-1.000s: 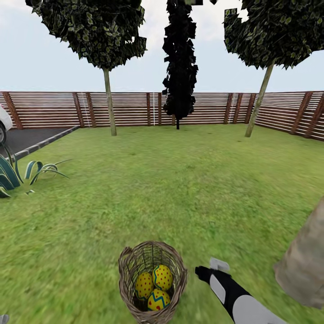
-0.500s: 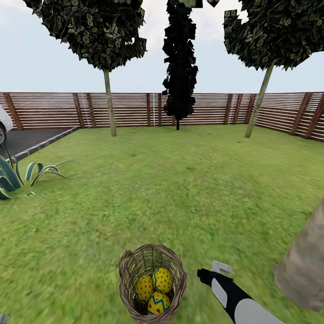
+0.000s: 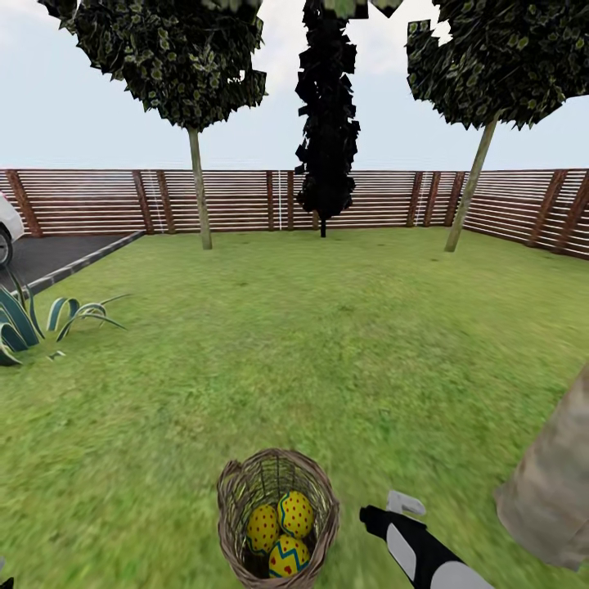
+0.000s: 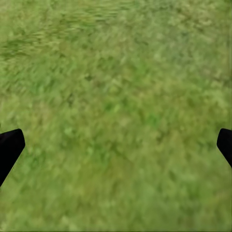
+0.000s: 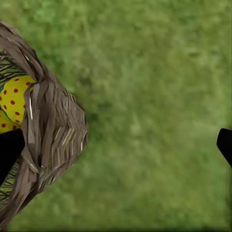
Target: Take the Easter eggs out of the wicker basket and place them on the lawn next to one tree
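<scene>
Head view: three Easter eggs (image 3: 281, 532) in one wicker basket (image 3: 233, 499); both grippers' jaws wide apart, empty.

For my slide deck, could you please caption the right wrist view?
Open right hand hangs over the lawn beside the wicker basket, a red-dotted yellow egg visible inside.

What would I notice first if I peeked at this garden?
Three bright yellow eggs sit in a basket on the grass near the robot. Beside the basket hangs the right claw, open. Far off, a black tree stands against the fence.
</scene>
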Controlling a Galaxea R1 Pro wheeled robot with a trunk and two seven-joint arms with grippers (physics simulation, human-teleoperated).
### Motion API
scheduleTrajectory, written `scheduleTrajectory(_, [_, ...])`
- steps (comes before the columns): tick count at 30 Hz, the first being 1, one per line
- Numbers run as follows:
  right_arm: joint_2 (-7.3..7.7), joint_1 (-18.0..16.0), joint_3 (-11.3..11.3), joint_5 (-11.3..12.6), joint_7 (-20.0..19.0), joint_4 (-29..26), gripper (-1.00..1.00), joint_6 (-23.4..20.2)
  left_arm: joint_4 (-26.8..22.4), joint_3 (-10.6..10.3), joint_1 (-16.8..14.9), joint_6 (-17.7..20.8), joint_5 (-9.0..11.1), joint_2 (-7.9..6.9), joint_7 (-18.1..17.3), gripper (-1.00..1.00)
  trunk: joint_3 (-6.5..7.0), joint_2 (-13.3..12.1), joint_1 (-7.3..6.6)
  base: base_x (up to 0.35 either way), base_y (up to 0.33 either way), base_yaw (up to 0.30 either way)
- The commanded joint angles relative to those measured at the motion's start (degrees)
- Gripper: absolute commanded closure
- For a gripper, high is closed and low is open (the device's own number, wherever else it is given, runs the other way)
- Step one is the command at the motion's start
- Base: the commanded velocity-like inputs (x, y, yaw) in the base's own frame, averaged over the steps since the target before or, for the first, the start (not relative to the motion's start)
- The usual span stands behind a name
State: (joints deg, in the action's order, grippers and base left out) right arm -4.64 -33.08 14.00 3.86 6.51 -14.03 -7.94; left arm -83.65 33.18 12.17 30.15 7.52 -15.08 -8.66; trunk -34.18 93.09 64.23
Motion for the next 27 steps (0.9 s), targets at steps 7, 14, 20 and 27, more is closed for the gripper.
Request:
scheduleTrajectory(7, [-0.01, 0.99, -0.22, 0.27, 0.18, -0.04, -1.0, -0.32, -0.37, -0.01, -0.07, -0.32, 0.59, 0.11, -0.01, -1.0, 1.22, -2.79, -1.54, 0.0, 0.0, 0.0])
scheduleTrajectory(14, [-0.07, 2.34, -0.38, 0.1, 0.24, 0.02, -1.0, -0.34, 0.06, 0.04, -0.04, -3.46, 0.55, 0.26, -0.08, -1.0, 2.47, -5.6, -3.08, 0.0, 0.0, 0.0])
scheduleTrajectory(20, [-0.1, 2.69, -0.38, 0.13, 0.25, -0.01, -1.0, -0.33, -2.89, 0.11, -0.18, -3.18, 0.56, -0.27, -0.03, -1.0, 3.55, -8.01, -4.4, 0.0, 0.0, 0.0])
scheduleTrajectory(27, [-0.03, 2.77, -0.38, 0.2, 0.25, 0.03, -1.0, -0.32, -5.26, 0.15, -4.56, 2.04, 0.63, -4.73, 0.05, -1.0, 4.81, -10.82, -5.94, 0.0, 0.0, 0.0])
